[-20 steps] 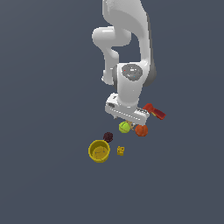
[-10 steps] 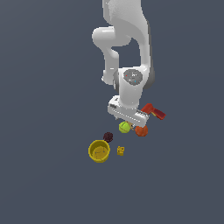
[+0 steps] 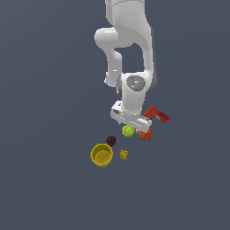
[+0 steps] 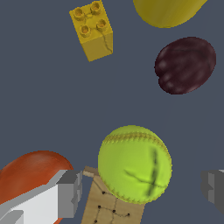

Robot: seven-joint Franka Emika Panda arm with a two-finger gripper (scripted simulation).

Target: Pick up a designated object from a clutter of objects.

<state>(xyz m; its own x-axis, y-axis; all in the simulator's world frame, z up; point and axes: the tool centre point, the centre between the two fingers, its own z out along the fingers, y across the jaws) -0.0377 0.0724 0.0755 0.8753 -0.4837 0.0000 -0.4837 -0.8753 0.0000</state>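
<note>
Dark grey floor; yellow-green ball [image 4: 134,170] between spread claw [image 4: 142,188] fingers, seemingly untouched.

Both renders are evenly and softly lit, with no visible lamp or light direction beyond mild shading. The white arm [image 3: 132,54] is the brightest thing, shaded grey on its undersides, without harsh glare. The table [image 3: 45,179] is a flat, dim slate blue that shows no cast shadows under the items. The exterior view is soft and low in detail, so small items look blurry. The wrist view is sharper: the yellow-green ball [image 4: 134,164] shows its seam and gentle shading, with no edge distortion evident.
</note>
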